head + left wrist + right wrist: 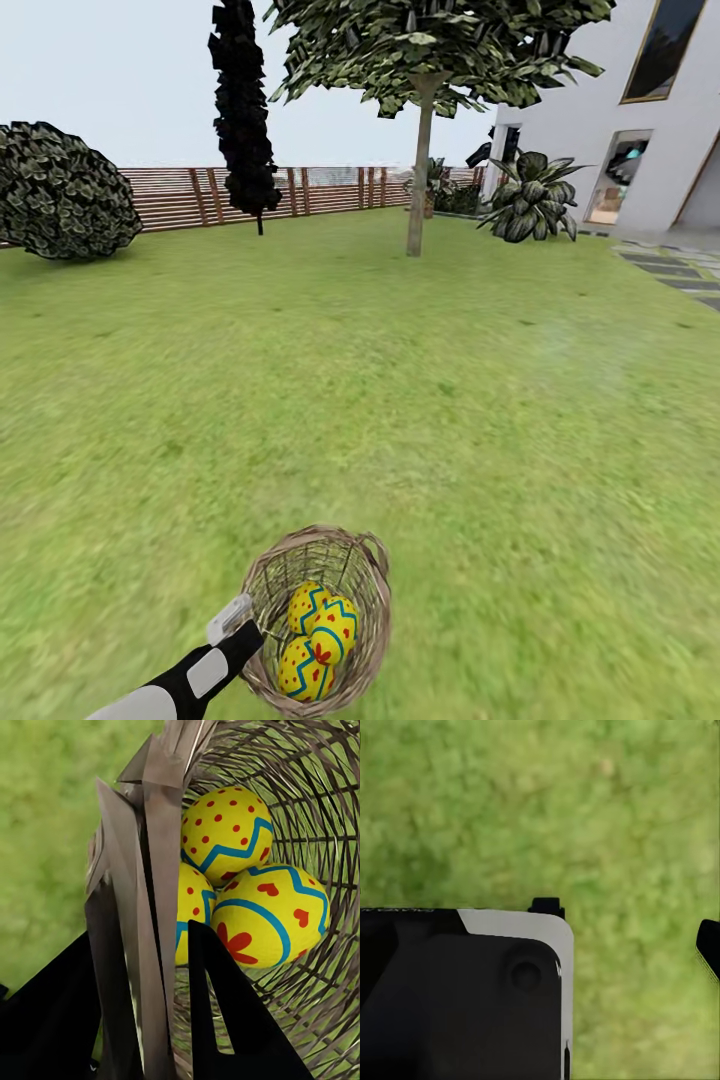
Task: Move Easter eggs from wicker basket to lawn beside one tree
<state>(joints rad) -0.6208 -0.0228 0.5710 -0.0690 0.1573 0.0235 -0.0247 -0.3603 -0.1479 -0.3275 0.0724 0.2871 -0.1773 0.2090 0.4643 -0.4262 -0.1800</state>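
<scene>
The wicker basket point(375, 560) is low in the head view, tilted on the lawn point(360, 380), and I cannot tell whether it rests on the grass. Three Easter eggs lie inside it: one point(306, 603) at the back, one point(337, 627) in the middle, one point(304, 672) nearest me. In the left wrist view the eggs point(225, 829) point(274, 915) crowd against the basket wall point(150, 870). My left gripper point(240, 625) point(139, 934) is shut on that wall, one finger inside and one outside. My right gripper point(622, 945) hangs open over bare grass. The tree point(420, 170) stands far ahead.
A dark conical tree point(243, 110) and a round shrub point(60, 190) stand before the slatted fence point(180, 195). At the right are a striped broad-leaved plant point(530, 200), the white house point(620, 120) and grey paving point(680, 270). Open grass stretches between me and the tree.
</scene>
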